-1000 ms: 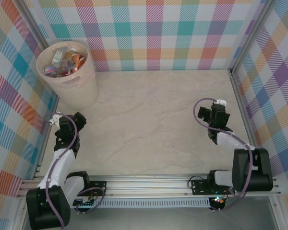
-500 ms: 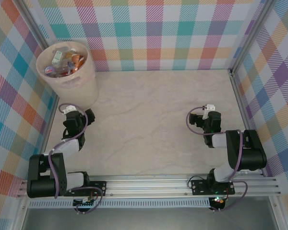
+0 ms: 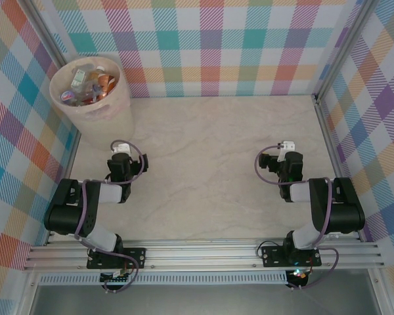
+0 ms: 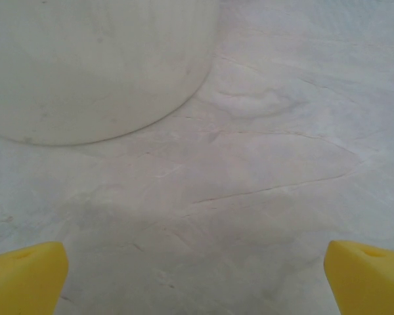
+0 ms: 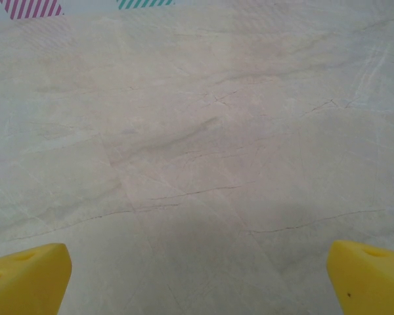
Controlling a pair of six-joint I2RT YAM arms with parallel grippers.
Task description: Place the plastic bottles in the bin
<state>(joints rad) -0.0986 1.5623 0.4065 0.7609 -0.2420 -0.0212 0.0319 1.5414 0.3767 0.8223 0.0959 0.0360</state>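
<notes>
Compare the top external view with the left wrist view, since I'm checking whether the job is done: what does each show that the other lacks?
Top external: the bottles piled inside the bin, the checked walls, and the right hand over bare table. Left wrist: a close look at the left hand, its yellow fingertips wide apart with nothing between, and the bin's curved lower wall meeting the marble. Both: the bin, the table, and the left hand near the bin.
</notes>
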